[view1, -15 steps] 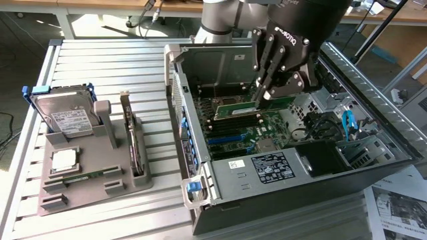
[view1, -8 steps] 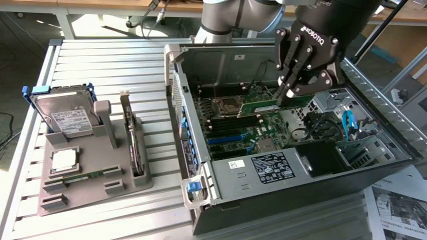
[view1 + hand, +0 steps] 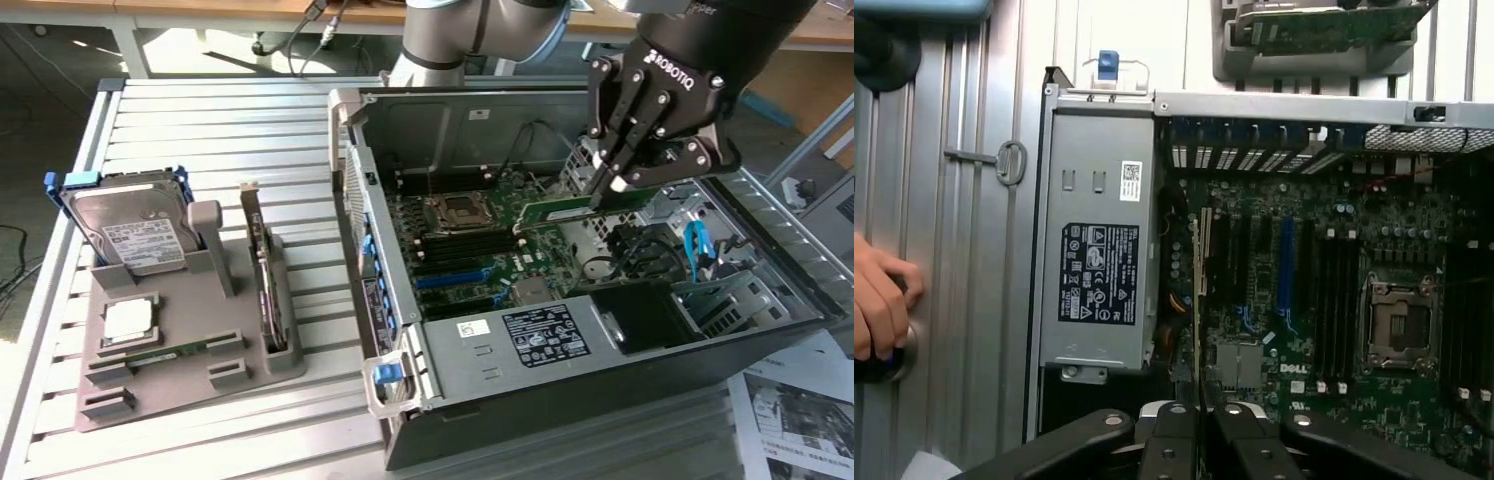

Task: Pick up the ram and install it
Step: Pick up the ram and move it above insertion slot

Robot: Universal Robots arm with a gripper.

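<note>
Green and thin, the ram (image 3: 554,213) hangs clamped edge-on in the closed hand (image 3: 605,195) inside the open computer case (image 3: 350,200), just above the motherboard (image 3: 1314,385) near its dark memory slots (image 3: 467,243). 1 matching stick (image 3: 167,350) lies on the grey holder (image 3: 174,385) on the slatted tabletop (image 3: 200,130), beside the CPU.
</note>
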